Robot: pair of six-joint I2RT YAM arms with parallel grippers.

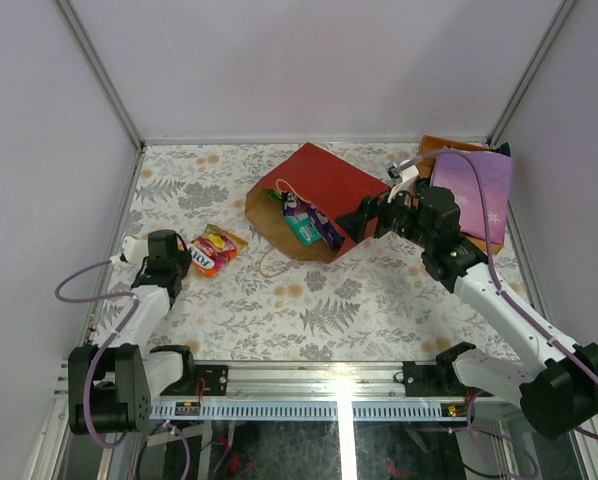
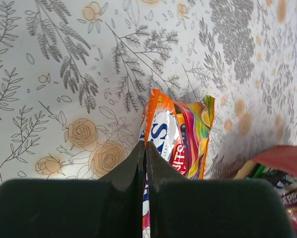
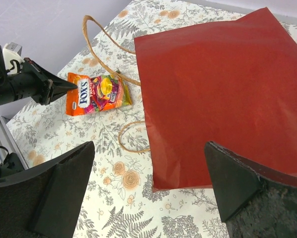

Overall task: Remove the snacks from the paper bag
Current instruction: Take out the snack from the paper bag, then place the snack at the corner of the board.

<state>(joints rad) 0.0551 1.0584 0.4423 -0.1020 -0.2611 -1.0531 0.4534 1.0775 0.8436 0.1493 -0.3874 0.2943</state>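
I see a red paper bag [image 1: 324,180] with brown lining, an orange packet [image 1: 212,250], a teal pack [image 1: 300,228], a purple pack [image 1: 327,230], a lilac bag [image 1: 474,190], and a white surface [image 1: 379,300] printed with grey ferns and orange flowers.

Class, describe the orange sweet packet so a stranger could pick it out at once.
On the floral-patterned table, find the large red-and-brown paper bag lying on its side. Left of it lies a glossy orange FOX'S packet, pinched at one edge by the left gripper. It alone is outside the bag; the teal and purple packs sit in its mouth.
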